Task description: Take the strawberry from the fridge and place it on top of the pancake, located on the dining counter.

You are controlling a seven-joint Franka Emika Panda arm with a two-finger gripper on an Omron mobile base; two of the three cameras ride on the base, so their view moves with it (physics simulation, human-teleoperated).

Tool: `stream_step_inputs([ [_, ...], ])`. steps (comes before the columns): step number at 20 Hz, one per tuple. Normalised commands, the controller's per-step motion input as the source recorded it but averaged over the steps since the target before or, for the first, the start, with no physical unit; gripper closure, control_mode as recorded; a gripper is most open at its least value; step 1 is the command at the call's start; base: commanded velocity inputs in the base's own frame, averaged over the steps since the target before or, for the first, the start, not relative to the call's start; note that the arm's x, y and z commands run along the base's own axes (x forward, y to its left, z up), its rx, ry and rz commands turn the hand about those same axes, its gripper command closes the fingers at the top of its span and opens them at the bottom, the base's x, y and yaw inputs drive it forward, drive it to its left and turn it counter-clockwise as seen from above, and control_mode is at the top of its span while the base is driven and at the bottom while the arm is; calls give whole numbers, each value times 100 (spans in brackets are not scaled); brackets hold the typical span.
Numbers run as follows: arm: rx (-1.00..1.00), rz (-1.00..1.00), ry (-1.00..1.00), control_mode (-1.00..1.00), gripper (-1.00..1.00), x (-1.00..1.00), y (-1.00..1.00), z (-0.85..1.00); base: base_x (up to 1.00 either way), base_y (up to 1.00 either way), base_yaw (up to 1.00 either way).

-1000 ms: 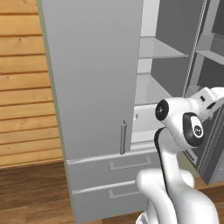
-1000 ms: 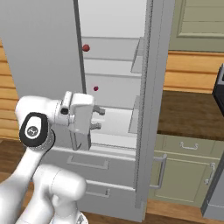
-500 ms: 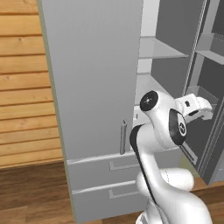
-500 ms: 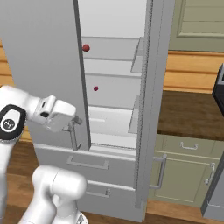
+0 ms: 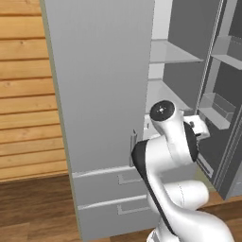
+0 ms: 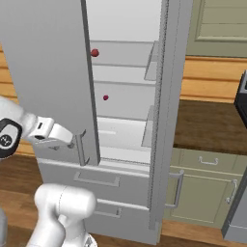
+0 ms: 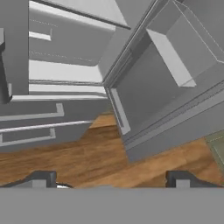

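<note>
Strawberry (image 6: pixel 105 98) sitting mid-shelf by fridge (image 6: pixel 164 116) back wall, gripper (image 7: pixel 111 180) spread wide, empty, ready to grab.

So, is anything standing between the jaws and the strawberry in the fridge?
Yes. The closed left fridge door stands between the gripper, out in front of the fridge, and the strawberry on the shelf inside.

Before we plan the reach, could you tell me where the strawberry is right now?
In the right base view the strawberry sits inside the open fridge, on a white middle shelf just right of the closed left door's edge, below a larger red item.
</note>
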Motion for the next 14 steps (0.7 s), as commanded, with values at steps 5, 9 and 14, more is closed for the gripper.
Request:
stream_step_inputs([
  [5, 30, 9, -16, -100, -100, 32, 37, -4, 0, 0, 0],
  [9, 27, 1, -6, -100, -100, 69, 32, -3, 0, 0, 0],
  [14, 14, 0, 0, -100, -100, 66, 27, -13, 0, 0, 0],
])
